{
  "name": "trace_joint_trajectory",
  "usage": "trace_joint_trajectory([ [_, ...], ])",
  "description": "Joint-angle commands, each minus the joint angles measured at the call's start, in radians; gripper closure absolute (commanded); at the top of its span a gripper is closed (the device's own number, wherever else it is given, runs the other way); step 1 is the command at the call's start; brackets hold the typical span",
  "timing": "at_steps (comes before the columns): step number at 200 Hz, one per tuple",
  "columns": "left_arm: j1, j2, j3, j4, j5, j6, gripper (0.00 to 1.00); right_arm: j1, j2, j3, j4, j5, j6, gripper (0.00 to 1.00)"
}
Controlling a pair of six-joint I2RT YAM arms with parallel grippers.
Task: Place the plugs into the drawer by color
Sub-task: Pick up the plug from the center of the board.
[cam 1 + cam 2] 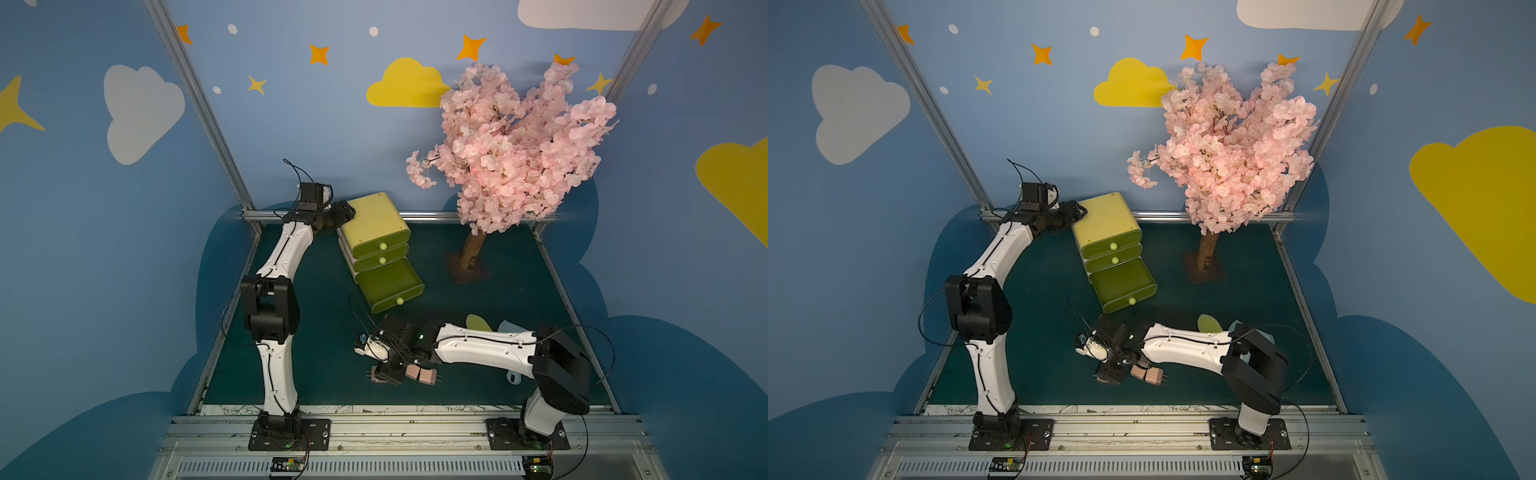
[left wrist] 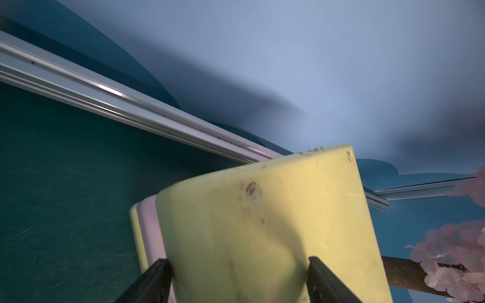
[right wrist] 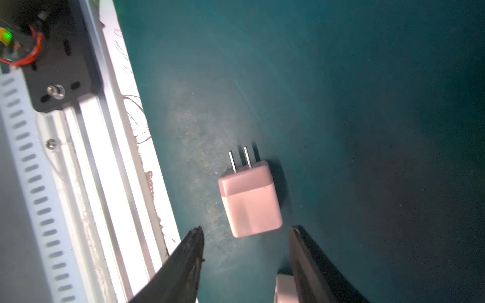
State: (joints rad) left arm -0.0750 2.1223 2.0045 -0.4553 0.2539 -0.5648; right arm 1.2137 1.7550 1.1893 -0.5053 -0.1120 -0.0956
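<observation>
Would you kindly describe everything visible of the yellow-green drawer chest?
The drawer chest is scuffed yellow-green plastic with rounded corners, upright on the teal mat near the back rail. Three stacked drawers each carry a round pale knob; the bottom drawer is pulled out, the upper two shut. The left gripper clamps its upper rear.

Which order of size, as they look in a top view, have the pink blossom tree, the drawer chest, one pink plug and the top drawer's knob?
Largest to smallest:
pink blossom tree
drawer chest
pink plug
top drawer's knob
The tree's crown is nearer the camera, but the order holds.
</observation>
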Motion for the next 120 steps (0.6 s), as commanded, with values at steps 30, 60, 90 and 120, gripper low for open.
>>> trace_joint_trajectory([
  [30,-0.022,0.013,-0.044,-0.163,-0.014,0.043,0.19,0.031,0.077,0.065,-0.068,0.030,-0.049,0.32],
  [60,-0.023,0.016,-0.043,-0.163,-0.013,0.040,0.19,0.030,0.116,0.086,-0.070,0.050,-0.054,0.28],
  [90,-0.027,0.018,-0.043,-0.163,-0.014,0.040,0.19,0.029,0.154,0.106,-0.070,0.064,-0.056,0.28],
  [120,-0.029,0.018,-0.043,-0.163,-0.013,0.043,0.19,0.029,0.183,0.123,-0.068,0.075,-0.058,0.31],
])
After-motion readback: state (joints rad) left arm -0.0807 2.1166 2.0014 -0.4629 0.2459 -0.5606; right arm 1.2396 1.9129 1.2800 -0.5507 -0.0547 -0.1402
